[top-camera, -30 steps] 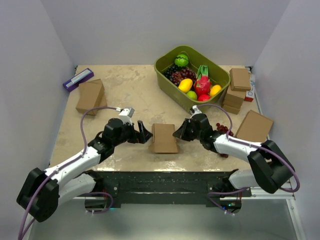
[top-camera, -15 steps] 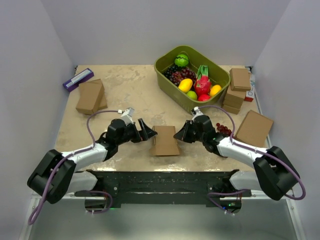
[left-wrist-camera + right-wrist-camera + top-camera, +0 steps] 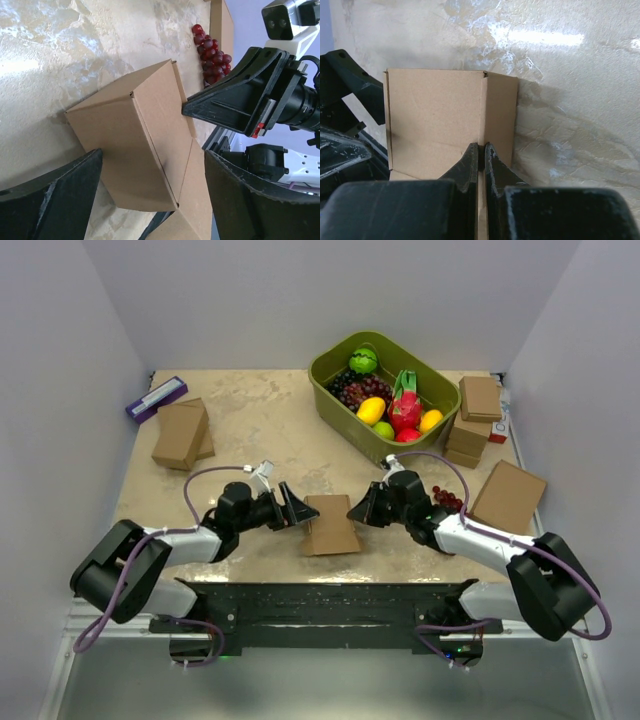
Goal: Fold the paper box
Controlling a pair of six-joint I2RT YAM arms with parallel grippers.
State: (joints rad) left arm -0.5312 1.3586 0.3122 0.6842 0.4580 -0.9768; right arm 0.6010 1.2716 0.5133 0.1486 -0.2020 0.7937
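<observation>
The paper box (image 3: 330,524) is lying on the table (image 3: 250,420) close to the middle of its near edge, between the two arms. It is half-folded, showing a raised block with sharp creases and a flat flap trailing toward the near edge. The left fingers (image 3: 55,200) are standing spread wide, hovering just beside the box's left end with the block framed between them, touching nothing that can be seen. The right fingers (image 3: 466,172) are pressed together into one narrow wedge, with the tips resting against the box's right-hand crease. A loose bunch of dark red grapes (image 3: 210,65) is lying just behind the right arm. A green tub (image 3: 335,405) of fruit is sitting toward the far right corner, with stacks of brown boxes (image 3: 478,400) along the right edge.
</observation>
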